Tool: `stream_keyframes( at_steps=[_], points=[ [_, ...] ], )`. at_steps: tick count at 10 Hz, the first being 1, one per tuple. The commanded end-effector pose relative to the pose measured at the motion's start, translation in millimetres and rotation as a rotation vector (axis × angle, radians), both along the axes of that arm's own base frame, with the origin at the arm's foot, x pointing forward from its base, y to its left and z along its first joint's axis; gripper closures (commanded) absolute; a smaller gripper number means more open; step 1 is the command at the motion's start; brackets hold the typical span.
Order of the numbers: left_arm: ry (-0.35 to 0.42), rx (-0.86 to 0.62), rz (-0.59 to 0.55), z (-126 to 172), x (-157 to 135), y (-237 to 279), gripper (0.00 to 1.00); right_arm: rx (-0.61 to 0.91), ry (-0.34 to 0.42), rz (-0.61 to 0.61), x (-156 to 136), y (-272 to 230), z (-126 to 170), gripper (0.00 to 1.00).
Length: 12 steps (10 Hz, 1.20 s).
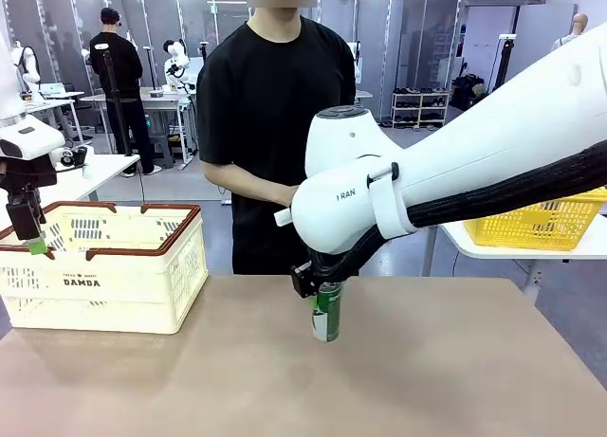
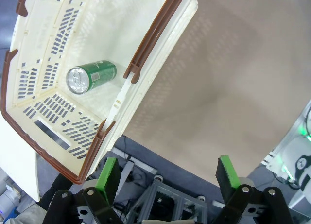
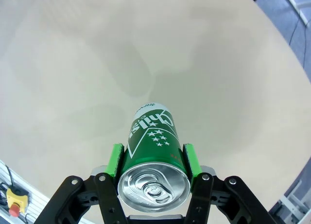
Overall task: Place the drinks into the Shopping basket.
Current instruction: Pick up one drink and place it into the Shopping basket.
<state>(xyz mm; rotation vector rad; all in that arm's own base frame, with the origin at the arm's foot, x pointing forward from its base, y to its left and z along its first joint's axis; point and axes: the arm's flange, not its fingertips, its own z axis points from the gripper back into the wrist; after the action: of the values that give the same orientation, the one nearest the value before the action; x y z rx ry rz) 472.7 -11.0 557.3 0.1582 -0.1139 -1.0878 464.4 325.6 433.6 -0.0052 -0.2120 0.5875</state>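
Observation:
A green drink can [image 1: 327,321] with white marks is held upright above the middle of the tan table [image 1: 446,380]. My right gripper [image 1: 322,295] is shut on its top part. In the right wrist view the green pads [image 3: 115,158] press both sides of the can [image 3: 151,131]; its base is clear of the table. The cream Shopping basket [image 1: 114,295] sits at the table's left. A second green can [image 2: 91,77] lies on its side on the basket floor [image 2: 58,44]. My left gripper [image 1: 33,243] hangs open over the basket's left edge, with nothing between its fingers [image 2: 109,173].
A person in a black shirt [image 1: 270,105] stands at the far side of the table, hands close behind my right arm. A bright yellow mesh basket [image 1: 541,224] sits on a white table at the right. Bare tabletop lies between the can and the basket.

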Motion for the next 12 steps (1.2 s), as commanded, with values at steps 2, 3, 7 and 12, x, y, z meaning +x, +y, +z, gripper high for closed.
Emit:
stream_keyframes(
  at_steps=[2,3,7,12],
  points=[
    [-0.003,-0.008,0.018,1.1,-1.9,-0.7,0.0,0.054,-0.029,0.071,10.0,12.0,-6.2,0.8],
    [-0.003,-0.008,0.018,1.1,-1.9,-0.7,0.0,0.055,-0.026,0.077,12.6,12.0,-12.3,0.8],
    [-0.003,-0.008,0.018,1.1,-1.9,-0.7,0.0,0.03,-0.02,0.094,24.1,13.3,-47.7,0.8],
    [-0.003,-0.008,0.018,1.1,-1.9,-0.7,0.0,-0.008,0.007,0.097,26.3,14.3,-60.1,0.22]
  ],
)
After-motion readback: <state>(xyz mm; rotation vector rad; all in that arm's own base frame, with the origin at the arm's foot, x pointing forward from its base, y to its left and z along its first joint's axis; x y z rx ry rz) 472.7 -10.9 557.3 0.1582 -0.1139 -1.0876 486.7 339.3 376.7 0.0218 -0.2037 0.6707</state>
